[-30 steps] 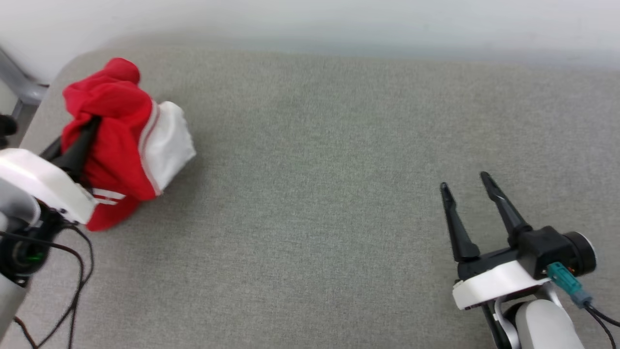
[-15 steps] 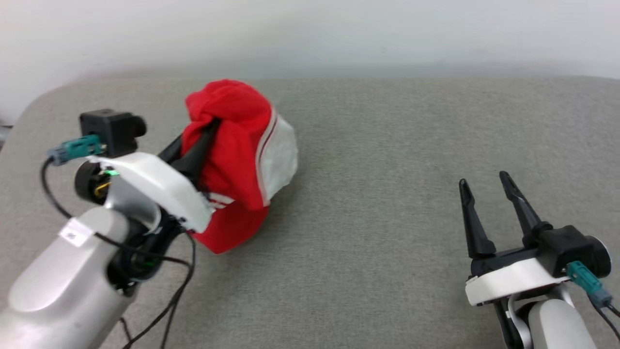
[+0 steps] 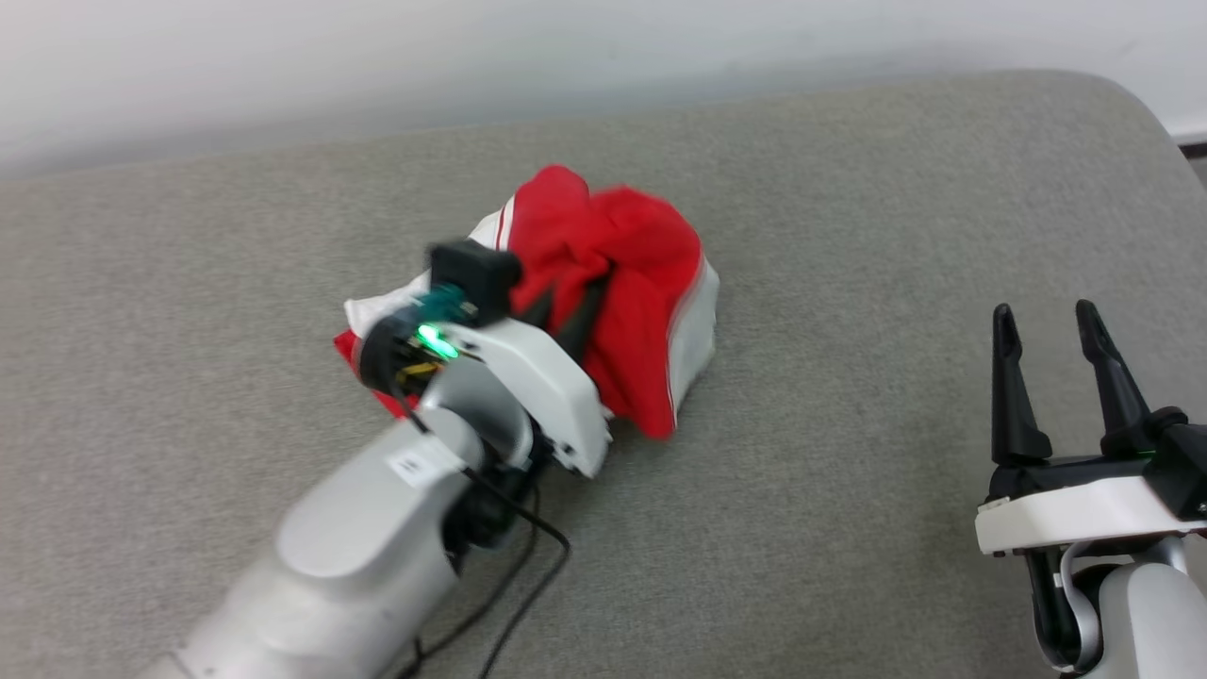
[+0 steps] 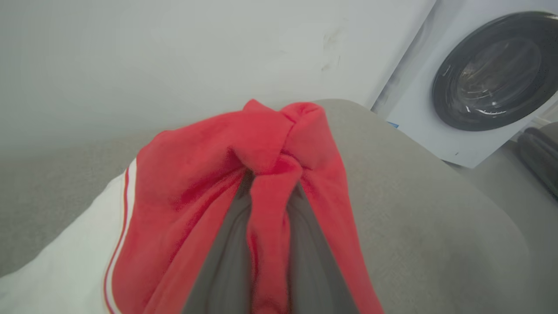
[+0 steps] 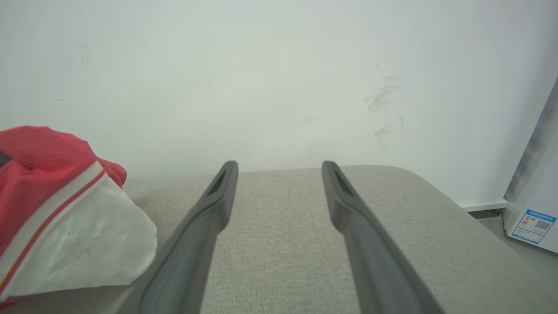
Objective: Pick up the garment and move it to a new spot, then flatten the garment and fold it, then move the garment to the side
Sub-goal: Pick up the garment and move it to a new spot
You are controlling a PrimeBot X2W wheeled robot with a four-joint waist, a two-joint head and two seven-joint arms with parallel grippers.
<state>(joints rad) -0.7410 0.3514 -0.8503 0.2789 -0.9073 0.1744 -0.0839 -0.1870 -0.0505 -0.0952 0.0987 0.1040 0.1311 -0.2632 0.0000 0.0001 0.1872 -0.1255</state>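
No legible text or numbers anywhere.

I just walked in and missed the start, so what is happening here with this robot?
The robot's left tool is shut on a red and white shirt, pinching a fold of its red cloth, near the middle of a grey padded surface. The shirt is bunched up, not yet flattened or folded. The right tool is open at the right side, apart from the shirt, holding nothing.

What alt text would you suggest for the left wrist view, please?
The left gripper pinches a fold of the bunched red garment, its white sleeve at lower left, over a grey padded surface. A white wall and a washing machine stand behind.
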